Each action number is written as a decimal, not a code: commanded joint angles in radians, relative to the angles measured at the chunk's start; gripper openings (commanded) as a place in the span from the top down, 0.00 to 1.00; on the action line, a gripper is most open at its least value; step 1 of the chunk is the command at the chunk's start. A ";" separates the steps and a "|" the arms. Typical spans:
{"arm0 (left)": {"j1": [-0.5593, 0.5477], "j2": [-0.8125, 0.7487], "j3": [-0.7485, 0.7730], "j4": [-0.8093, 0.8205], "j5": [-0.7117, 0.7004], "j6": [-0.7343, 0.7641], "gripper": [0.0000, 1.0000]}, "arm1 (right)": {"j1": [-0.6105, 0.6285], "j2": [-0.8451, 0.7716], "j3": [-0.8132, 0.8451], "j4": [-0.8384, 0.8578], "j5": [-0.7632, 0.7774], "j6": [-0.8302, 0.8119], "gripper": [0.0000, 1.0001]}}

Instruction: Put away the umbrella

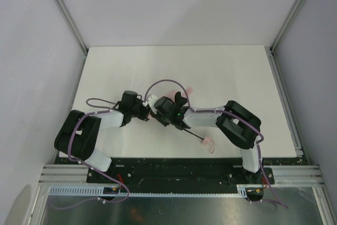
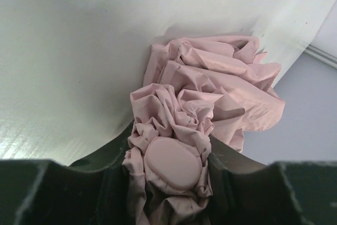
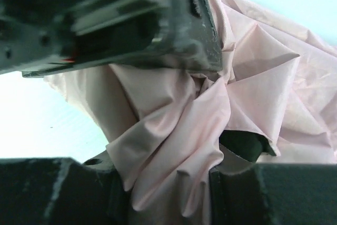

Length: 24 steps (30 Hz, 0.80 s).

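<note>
Umbrella (image 2: 210, 93) canopy lies bunched over the middle of the table (image 1: 226, 72), caught between the two arms. Its thin black shaft (image 1: 194, 135) runs out toward the near edge and ends in the small pink handle (image 1: 209, 145), close to the right arm's base. Left pincer (image 2: 169, 154) is clenched around the crumpled pink cloth, with a smooth oval pink cap (image 2: 174, 164) sitting between its fingers. Right pincer (image 3: 168, 183) is pinched on a fold of the same cloth, just beside the left one.

The fabric looks light, thin and limp. It creases freely, would likely slide through a loose hold, and offers no stiffness to push against. What lies inside the folds is hidden, so a hard crosswise squeeze there seems risky. The shaft, handle and smooth cap look like the only rigid parts. By my judgement a firm hold belongs on them, or around the whole gathered bundle near the cap, and not on a single loose flap.
</note>
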 commanded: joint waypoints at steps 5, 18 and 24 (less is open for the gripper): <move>-0.006 -0.058 0.002 -0.073 0.021 0.109 0.04 | -0.209 0.121 -0.040 -0.066 -0.609 0.174 1.00; -0.014 -0.064 -0.026 -0.004 -0.006 0.165 0.01 | -0.369 0.250 -0.041 0.164 -1.298 0.415 1.00; -0.030 -0.018 -0.055 0.044 -0.013 0.168 0.18 | -0.380 0.260 -0.042 0.272 -1.374 0.524 1.00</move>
